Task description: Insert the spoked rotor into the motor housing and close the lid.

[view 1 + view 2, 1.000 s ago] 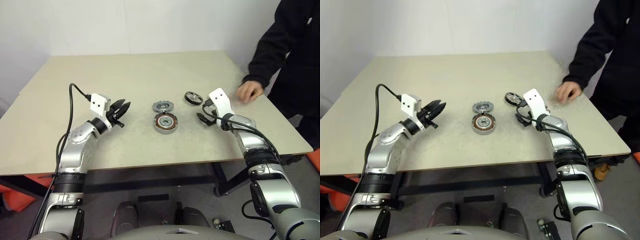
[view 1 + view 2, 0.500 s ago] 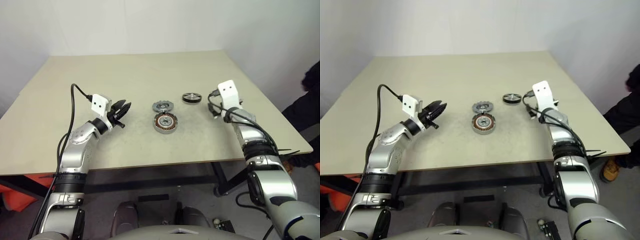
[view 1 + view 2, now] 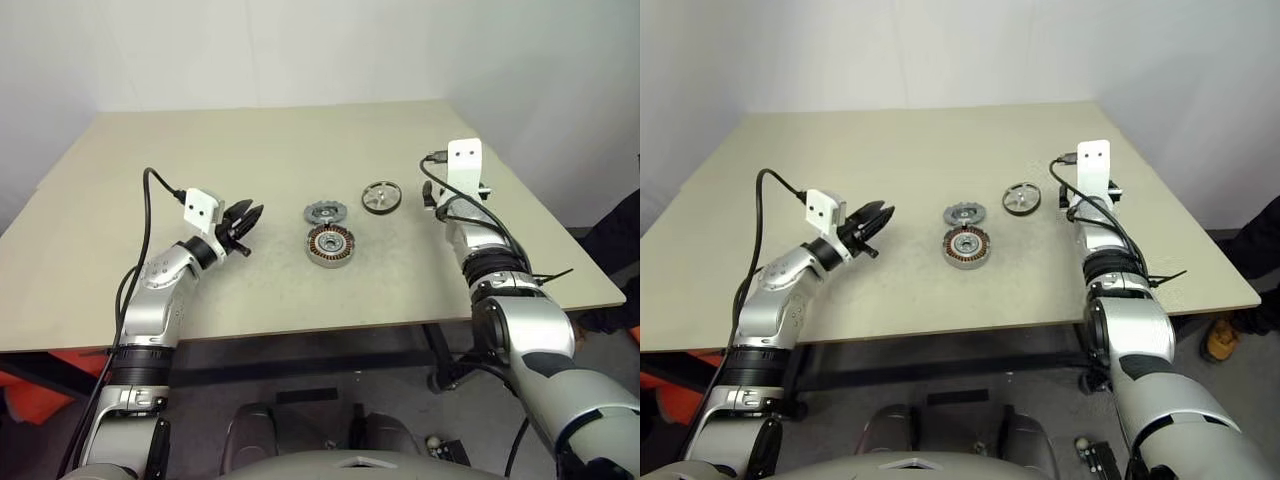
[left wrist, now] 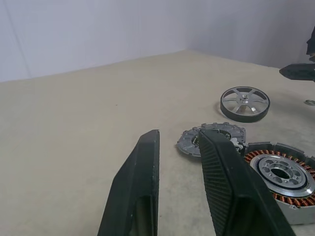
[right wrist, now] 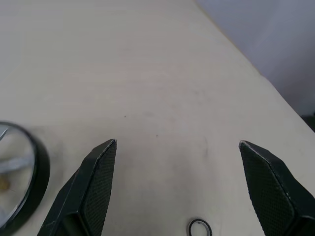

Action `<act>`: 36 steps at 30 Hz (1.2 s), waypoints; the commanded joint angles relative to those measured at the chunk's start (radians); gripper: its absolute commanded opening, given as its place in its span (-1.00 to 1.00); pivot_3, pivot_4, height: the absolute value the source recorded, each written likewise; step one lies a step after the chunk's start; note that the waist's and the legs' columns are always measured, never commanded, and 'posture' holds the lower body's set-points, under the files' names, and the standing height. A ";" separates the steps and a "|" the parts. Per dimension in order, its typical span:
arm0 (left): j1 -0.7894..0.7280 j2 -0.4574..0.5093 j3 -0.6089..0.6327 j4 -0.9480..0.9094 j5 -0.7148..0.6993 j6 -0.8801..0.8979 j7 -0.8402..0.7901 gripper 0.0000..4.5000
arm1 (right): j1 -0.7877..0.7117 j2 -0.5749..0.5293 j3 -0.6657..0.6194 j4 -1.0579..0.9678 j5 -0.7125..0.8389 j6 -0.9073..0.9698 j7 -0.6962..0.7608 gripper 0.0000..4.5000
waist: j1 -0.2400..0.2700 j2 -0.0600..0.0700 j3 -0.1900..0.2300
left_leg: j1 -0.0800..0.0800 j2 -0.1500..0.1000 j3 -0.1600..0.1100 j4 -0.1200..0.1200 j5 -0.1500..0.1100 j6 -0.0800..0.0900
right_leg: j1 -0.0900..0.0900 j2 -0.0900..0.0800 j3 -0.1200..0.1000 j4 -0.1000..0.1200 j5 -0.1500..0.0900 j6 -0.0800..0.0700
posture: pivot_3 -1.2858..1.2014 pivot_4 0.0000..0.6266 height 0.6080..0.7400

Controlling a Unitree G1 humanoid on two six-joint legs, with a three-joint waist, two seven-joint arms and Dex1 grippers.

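1. My left gripper point(image 4: 179, 169) hangs level over the table point(image 3: 200, 150) with its fingers a narrow gap apart and nothing between them. It points toward the middle of the table, where the parts lie.
2. Ahead of it and nearest lies the lid point(image 3: 325, 212), flat, with the motor housing point(image 3: 331, 244) just beside it on my side, windings up and open.
3. Further along lies the spoked rotor point(image 3: 381, 197), flat on the table, so it has no long axis to line up with. It sits well apart from the left gripper and close beside the right one, just to that gripper's left.
4. My right gripper point(image 5: 179, 191) is spread wide and empty above bare table. I judge this arm the nearer one for the pickup.
5. In the right wrist view the rotor is cut off at the edge. A small ring point(image 5: 199, 227) lies between the fingers; what it is I cannot tell.
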 commanded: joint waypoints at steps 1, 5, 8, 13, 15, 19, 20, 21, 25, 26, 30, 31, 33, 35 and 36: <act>0.003 0.010 0.009 -0.048 -0.002 -0.012 0.008 -0.42 | -0.051 0.001 -0.028 0.048 0.009 -0.022 -0.123 0.98 | 0.000 0.000 0.000 | 0.000 0.000 0.000 0.000 0.000 0.000 | 0.000 0.000 0.000 0.000 0.000 0.000 | 0.03 -1.00 1.00; 0.017 0.015 0.015 -0.064 -0.005 -0.010 0.014 -0.42 | -0.064 0.013 -0.028 0.095 -0.002 -0.007 -0.246 0.98 | -0.001 0.000 0.000 | -0.001 0.000 0.000 0.000 0.000 0.000 | -0.001 0.000 0.000 0.000 0.000 0.000 | 0.03 -1.00 1.00; 0.025 0.015 0.014 -0.073 -0.005 -0.008 0.019 -0.42 | -0.072 0.028 -0.043 0.122 0.019 -0.002 -0.271 0.98 | -0.003 0.000 0.000 | -0.001 0.000 0.000 0.000 0.000 0.000 | -0.001 0.000 0.000 0.000 0.000 0.000 | 0.03 -1.00 1.00; 0.034 0.015 0.011 -0.086 -0.005 -0.004 0.026 -0.42 | -0.080 0.041 -0.057 0.145 0.032 -0.004 -0.252 0.98 | -0.012 0.000 0.000 | -0.001 0.000 0.000 0.000 0.000 0.000 | -0.002 0.000 0.000 0.001 0.000 0.000 | 0.03 -1.00 1.00; 0.037 0.016 0.011 -0.091 -0.005 -0.003 0.028 -0.42 | -0.086 0.042 -0.065 0.152 0.039 -0.002 -0.253 0.98 | -0.013 0.000 0.000 | -0.001 0.000 0.000 0.000 0.000 0.000 | -0.002 0.000 0.000 0.001 0.000 0.000 | 0.03 -1.00 1.00; 0.047 0.016 0.008 -0.102 -0.004 0.001 0.030 -0.42 | -0.090 0.041 -0.089 0.167 0.058 0.007 -0.251 0.98 | -0.016 0.000 0.000 | -0.001 0.000 0.000 0.000 0.000 0.000 | -0.002 0.000 0.000 0.001 0.000 0.000 | 0.03 -1.00 1.00; 0.049 0.016 0.008 -0.104 -0.004 0.001 0.031 -0.42 | -0.091 0.041 -0.092 0.169 0.059 0.008 -0.252 0.98 | -0.017 0.000 0.000 | -0.001 0.000 0.000 0.000 0.000 0.000 | -0.002 0.000 0.000 0.001 0.000 0.000 | 0.03 -1.00 1.00; 0.051 0.016 0.008 -0.106 -0.003 0.002 0.031 -0.42 | -0.092 0.042 -0.097 0.171 0.062 0.012 -0.255 0.98 | -0.018 0.000 0.000 | -0.001 0.000 0.000 0.000 0.000 0.000 | -0.002 0.000 0.000 0.001 0.000 0.000 | 0.03 -1.00 1.00; 0.053 0.020 0.008 -0.116 -0.001 0.006 0.033 -0.42 | -0.096 0.043 -0.112 0.179 0.072 0.031 -0.256 0.98 | -0.021 0.000 0.000 | -0.001 0.000 0.000 0.000 0.000 0.000 | -0.002 0.000 0.000 0.001 0.000 0.000 | 0.03 -1.00 1.00; 0.052 0.021 0.008 -0.119 -0.001 0.008 0.033 -0.42 | -0.097 0.043 -0.114 0.180 0.073 0.037 -0.255 0.98 | -0.022 0.000 0.000 | -0.001 0.000 0.000 0.000 0.000 0.000 | -0.002 0.000 0.000 0.001 0.000 0.000 | 0.03 -1.00 1.00; 0.053 0.023 0.009 -0.130 -0.002 0.012 0.035 -0.42 | -0.095 0.042 -0.119 0.185 0.071 0.058 -0.249 0.98 | -0.022 0.000 0.000 | -0.001 0.000 0.000 0.000 0.000 0.000 | -0.002 0.000 0.000 0.001 0.000 0.000 | 0.03 -1.00 1.00; 0.053 0.024 0.010 -0.132 -0.002 0.013 0.036 -0.42 | -0.096 0.042 -0.121 0.186 0.072 0.066 -0.247 0.98 | -0.022 0.000 0.000 | -0.001 0.000 0.000 0.000 0.000 0.000 | -0.002 0.000 0.000 0.001 0.000 0.000 | 0.03 -1.00 1.00; 0.052 0.024 0.010 -0.135 -0.002 0.014 0.037 -0.42 | -0.097 0.043 -0.125 0.188 0.074 0.081 -0.241 0.98 | -0.022 0.000 0.000 | -0.001 0.000 0.000 0.000 0.000 0.000 | -0.002 0.000 0.000 0.001 0.000 0.000 | 0.03 -1.00 1.00; 0.051 0.025 0.011 -0.135 -0.002 0.014 0.039 -0.42 | -0.099 0.044 -0.133 0.190 0.080 0.092 -0.231 0.98 | -0.022 0.000 0.000 | -0.001 0.000 0.000 0.000 0.000 0.000 | -0.002 0.000 0.000 0.001 0.000 0.000 | 0.03 -1.00 1.00; 0.051 0.026 0.011 -0.135 -0.002 0.014 0.040 -0.42 | -0.099 0.044 -0.140 0.191 0.087 0.097 -0.224 0.98 | -0.022 0.000 0.000 | -0.001 0.000 0.000 0.000 0.000 0.000 | -0.002 0.000 0.000 0.001 0.000 0.000 | 0.03 -1.00 1.00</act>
